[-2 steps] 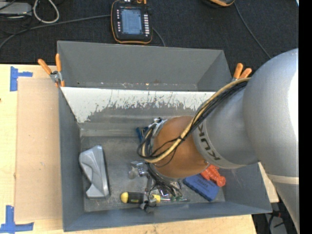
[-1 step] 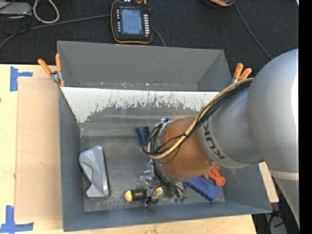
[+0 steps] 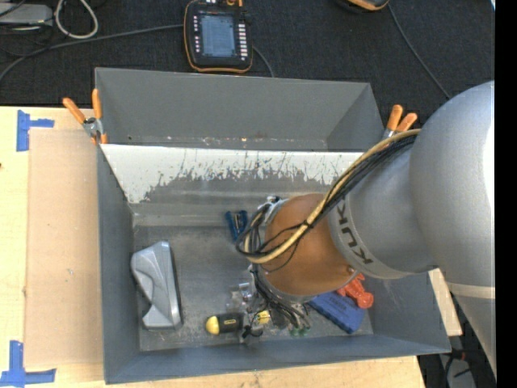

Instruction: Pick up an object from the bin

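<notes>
My gripper (image 3: 254, 312) is low over the front middle of the bin floor, mostly hidden under the arm's orange cover. Just to its left lies a small yellow-and-black thing (image 3: 220, 324), its black end reaching under the gripper. I cannot tell whether it is gripped. A blue flat piece (image 3: 339, 313) and an orange-red piece (image 3: 360, 293) lie to the gripper's right, partly hidden by the arm. A dark blue thing (image 3: 235, 223) lies behind the gripper toward the back wall.
A grey stapler-like thing (image 3: 157, 284) lies at the bin's left side, well apart from the gripper. The arm and its cables cover the bin's right half. Bare floor shows between the grey thing and the gripper.
</notes>
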